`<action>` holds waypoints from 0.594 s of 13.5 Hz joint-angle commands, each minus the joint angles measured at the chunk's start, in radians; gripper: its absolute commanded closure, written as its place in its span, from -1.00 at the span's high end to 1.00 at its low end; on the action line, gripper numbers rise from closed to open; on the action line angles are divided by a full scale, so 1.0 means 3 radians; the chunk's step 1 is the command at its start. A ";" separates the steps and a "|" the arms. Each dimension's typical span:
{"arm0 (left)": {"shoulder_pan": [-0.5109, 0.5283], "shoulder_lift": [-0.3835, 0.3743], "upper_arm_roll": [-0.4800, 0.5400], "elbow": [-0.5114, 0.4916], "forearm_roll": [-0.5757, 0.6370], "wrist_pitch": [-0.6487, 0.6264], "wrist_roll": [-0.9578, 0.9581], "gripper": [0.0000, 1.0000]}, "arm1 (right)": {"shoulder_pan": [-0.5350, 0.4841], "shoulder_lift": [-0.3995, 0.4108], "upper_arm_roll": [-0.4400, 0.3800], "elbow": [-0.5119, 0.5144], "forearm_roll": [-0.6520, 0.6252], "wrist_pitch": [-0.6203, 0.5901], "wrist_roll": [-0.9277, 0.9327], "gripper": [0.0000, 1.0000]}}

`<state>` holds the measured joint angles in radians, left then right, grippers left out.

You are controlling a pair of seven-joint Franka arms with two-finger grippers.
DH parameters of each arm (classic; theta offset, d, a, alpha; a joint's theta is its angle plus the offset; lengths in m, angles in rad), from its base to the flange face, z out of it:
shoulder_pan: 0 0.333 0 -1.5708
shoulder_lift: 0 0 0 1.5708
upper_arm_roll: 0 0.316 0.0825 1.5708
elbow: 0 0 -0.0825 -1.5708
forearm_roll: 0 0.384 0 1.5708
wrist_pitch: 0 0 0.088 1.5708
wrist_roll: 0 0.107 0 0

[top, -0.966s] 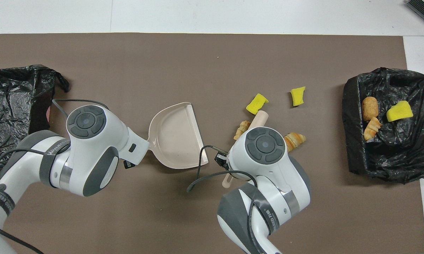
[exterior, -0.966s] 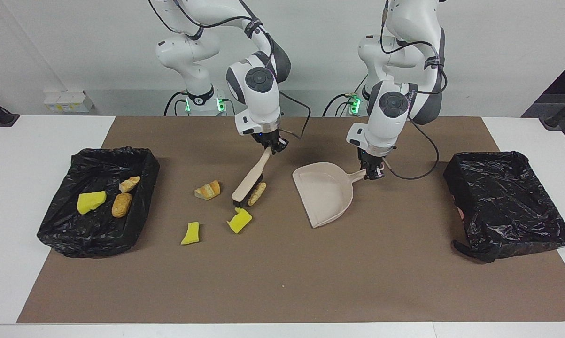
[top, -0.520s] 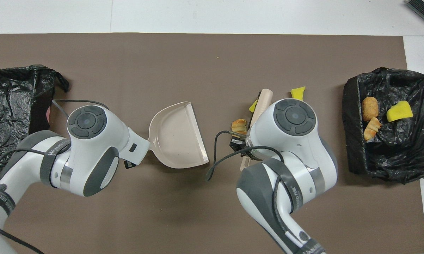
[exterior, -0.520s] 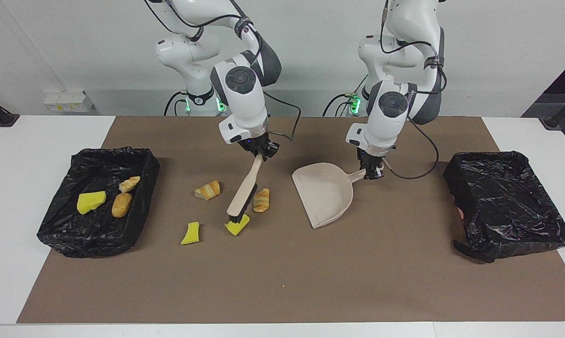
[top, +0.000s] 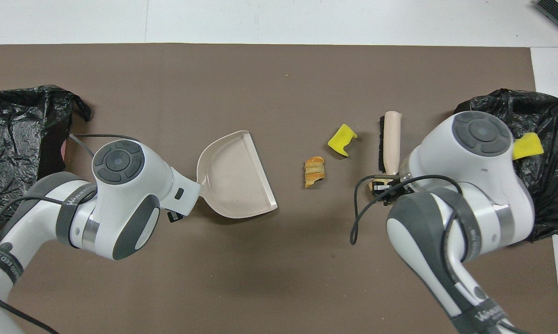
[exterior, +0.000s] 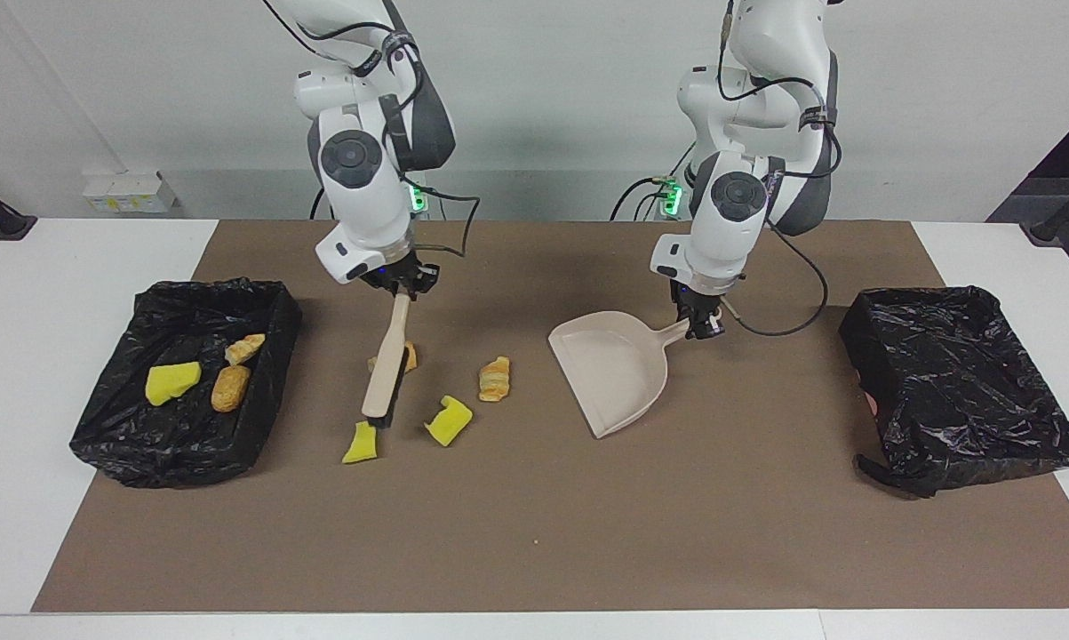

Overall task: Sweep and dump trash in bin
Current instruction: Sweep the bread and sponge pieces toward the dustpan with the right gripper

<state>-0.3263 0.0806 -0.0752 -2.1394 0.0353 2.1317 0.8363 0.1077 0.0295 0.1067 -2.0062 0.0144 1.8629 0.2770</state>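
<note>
Scraps are lying in a loose cluster on the brown mat: a yellow sponge bit (exterior: 360, 443) just beside the brush's bristle end, a second yellow sponge bit (exterior: 448, 420) next to it, toward the dustpan, a croissant-like chunk (exterior: 494, 379) closest to the dustpan, and another bread chunk (exterior: 407, 356) mostly hidden by the brush handle. Three more pieces are sitting in the black-lined bin (exterior: 107, 418) at the right arm's end of the counter.

I am holding the brush (exterior: 385, 373) with the right hand (exterior: 401, 286), pinched tight on the top of its handle, bristles lifted off the mat over the bin side of the cluster. The left hand (exterior: 699, 327) is clamped on the handle of the beige dustpan (exterior: 614, 373), whose mouth is facing the scraps but sitting well apart from them. A second black-lined bin (exterior: 961, 391) is waiting at the left arm's end.

I judge this to be the start of a gathering stroke. To do it well I am planning to get the bristles pressed flat on the mat and draw one steady line toward the pan, catching the outermost sponge bit first so each piece pushes the next. I should tip the pan's lip firmly onto the mat, or light foam will be sliding under it. Going slowly matters, since the sponge bits look springy and could be flicking sideways off the bristles.
</note>
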 commanded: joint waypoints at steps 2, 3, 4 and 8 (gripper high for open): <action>-0.0053 -0.0038 0.0031 -0.0094 0.0020 0.0135 -0.0108 -1.00 | -0.0262 0.0243 0.0048 0.0029 -0.0500 0.0452 -0.0606 -1.00; -0.0053 -0.0038 0.0026 -0.0094 0.0020 0.0135 -0.0134 -1.00 | -0.0292 0.0366 0.0043 0.0075 -0.0599 0.0600 -0.0611 -1.00; -0.0058 -0.0038 0.0026 -0.0094 0.0020 0.0135 -0.0139 -1.00 | -0.0353 0.0473 0.0033 0.0106 -0.0646 0.0707 -0.0632 -1.00; -0.0058 -0.0038 0.0026 -0.0099 0.0020 0.0130 -0.0139 -1.00 | -0.0451 0.0704 0.0038 0.0168 -0.0677 0.0831 -0.0607 -1.00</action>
<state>-0.3291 0.0806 -0.0751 -2.1395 0.0353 2.1328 0.8232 -0.0182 0.2232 0.1047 -1.9813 -0.1664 2.1127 0.1128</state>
